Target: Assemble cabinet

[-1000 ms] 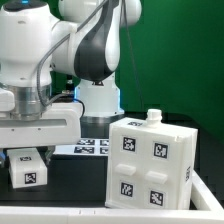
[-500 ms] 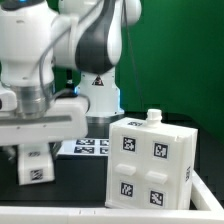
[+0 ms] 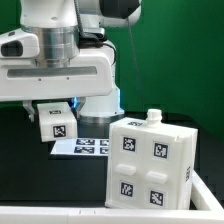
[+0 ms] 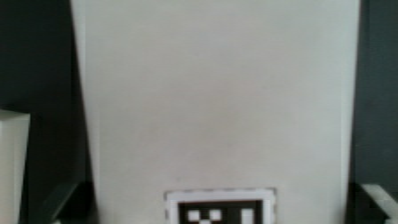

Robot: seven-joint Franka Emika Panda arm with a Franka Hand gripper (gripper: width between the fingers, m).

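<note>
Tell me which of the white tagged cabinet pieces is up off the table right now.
The small white panel piece under the claw, showing one tag, is lifted. The large four-tag cabinet box stands on the table at the exterior view's right.

arm: raised, wrist pointing down | end effector [image 3: 55, 112]: closed on a white panel [image 3: 56, 122], held off the table

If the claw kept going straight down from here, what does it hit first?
Nothing beyond its load: the claw is shut on a small white plastic panel part with a black-and-white tag. That part would likely meet the black tabletop, near the marker board; depth is unclear.
</note>
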